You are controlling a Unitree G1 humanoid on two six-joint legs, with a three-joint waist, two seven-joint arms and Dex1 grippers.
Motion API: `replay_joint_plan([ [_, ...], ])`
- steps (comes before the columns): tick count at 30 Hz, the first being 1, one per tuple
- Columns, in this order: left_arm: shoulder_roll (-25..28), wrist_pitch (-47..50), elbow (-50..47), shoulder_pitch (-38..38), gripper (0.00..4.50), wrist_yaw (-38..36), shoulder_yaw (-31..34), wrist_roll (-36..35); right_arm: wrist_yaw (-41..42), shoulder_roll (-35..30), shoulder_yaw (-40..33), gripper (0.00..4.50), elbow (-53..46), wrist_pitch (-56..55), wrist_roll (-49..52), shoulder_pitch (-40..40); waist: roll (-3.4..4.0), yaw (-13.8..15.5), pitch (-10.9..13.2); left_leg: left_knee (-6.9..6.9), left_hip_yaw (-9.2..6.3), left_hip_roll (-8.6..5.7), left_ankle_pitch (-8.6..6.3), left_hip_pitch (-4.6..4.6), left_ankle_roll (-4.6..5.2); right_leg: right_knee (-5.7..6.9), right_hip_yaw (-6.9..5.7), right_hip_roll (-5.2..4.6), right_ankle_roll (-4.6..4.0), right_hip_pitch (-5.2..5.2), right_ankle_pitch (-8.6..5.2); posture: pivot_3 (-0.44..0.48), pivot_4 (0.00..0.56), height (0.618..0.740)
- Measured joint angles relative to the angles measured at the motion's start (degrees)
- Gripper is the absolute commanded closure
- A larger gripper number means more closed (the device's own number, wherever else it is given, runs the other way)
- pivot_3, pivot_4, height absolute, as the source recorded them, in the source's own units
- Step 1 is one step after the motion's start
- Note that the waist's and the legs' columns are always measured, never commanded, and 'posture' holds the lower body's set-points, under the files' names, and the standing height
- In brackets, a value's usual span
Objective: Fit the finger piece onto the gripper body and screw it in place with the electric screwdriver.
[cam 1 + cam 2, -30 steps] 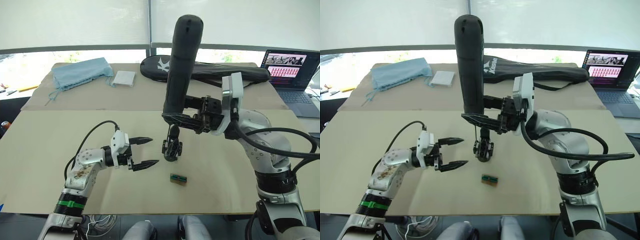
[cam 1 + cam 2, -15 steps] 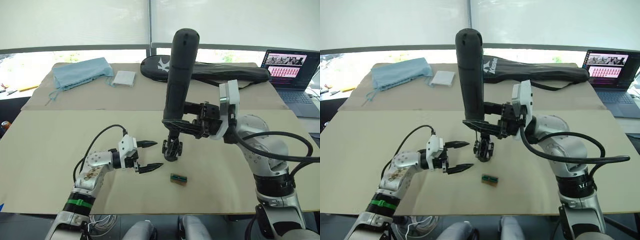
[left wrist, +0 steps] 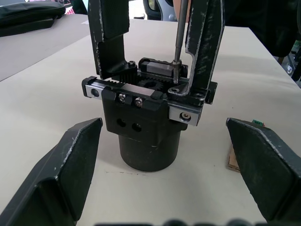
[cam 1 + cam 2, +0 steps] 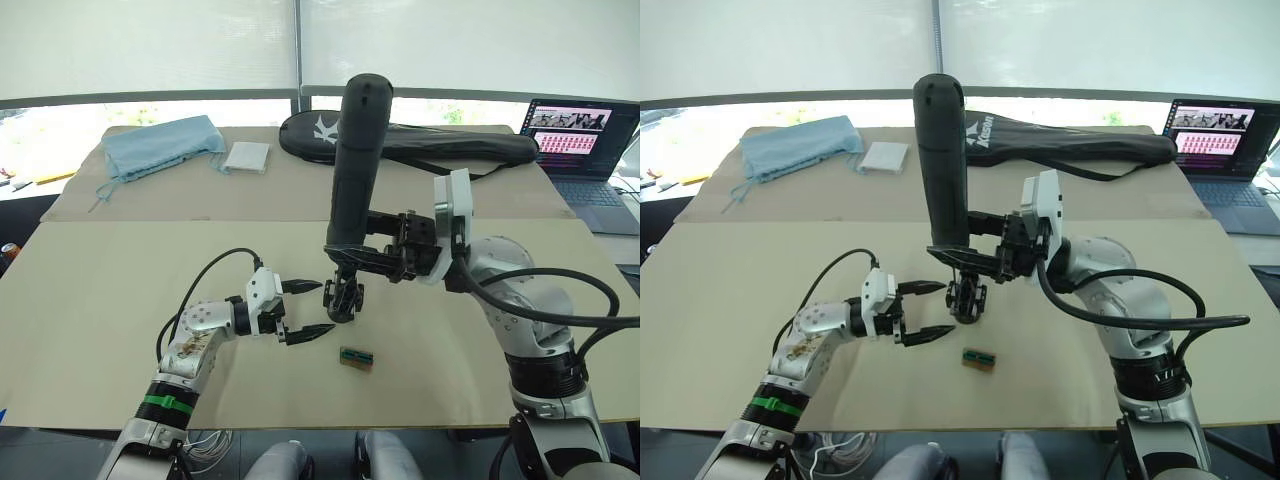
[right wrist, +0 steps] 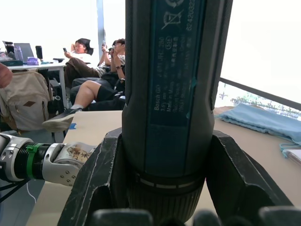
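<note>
Left gripper [image 4: 308,311]: jaws apart, empty, just left of the gripper body.
Gripper body [image 3: 148,123]: black block on a round base, standing on the table [image 4: 90,300].
Finger piece [image 3: 203,44]: looks already fitted, upright on the body.
Electric screwdriver [image 4: 354,160]: upright above the body, bit in a screw.
Right gripper [image 4: 352,249]: clamped on the screwdriver.
Progress: screwing apparently under way; tightness cannot be told.
</note>
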Motion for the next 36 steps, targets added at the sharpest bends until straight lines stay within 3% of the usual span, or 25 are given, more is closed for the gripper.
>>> replay_joint_plan([
  [36, -0.9, -1.0, 2.0, -0.3, 0.00, 0.4, -0.5, 1.7, 0.0, 0.4, 0.5, 2.58, 0.0, -0.5, -1.3, 0.7, 0.00, 0.0, 0.0, 0.01, 0.00, 0.00, 0.00, 0.00, 0.00, 0.00, 0.00, 0.00, 0.00, 0.00, 0.00, 0.000, 0.150, 0.740],
])
